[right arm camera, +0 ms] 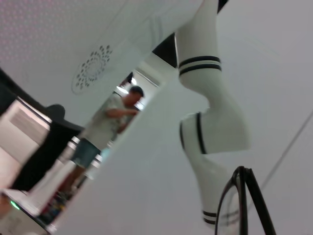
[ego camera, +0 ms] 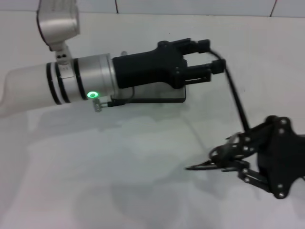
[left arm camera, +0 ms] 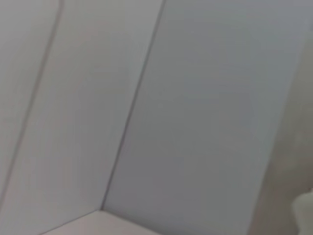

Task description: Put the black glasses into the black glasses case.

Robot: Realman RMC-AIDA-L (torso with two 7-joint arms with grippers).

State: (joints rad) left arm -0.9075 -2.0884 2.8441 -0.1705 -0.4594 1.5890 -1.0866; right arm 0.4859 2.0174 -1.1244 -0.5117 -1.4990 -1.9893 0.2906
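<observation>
Right now: right gripper [ego camera: 224,160] holds black glasses [ego camera: 228,149] aloft, jaws closed on frame.
Left gripper [ego camera: 205,59] hovers over black glasses case [ego camera: 157,98], jaws apart, empty; risks: arm collision, dropped glasses.

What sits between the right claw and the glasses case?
Only bare white table, in the head view. The right claw holds the black glasses; the black glasses case lies under the left claw.

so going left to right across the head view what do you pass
left arm's silver wrist with the green light → left claw over the black glasses case → black glasses → right claw's black body at the right edge
</observation>
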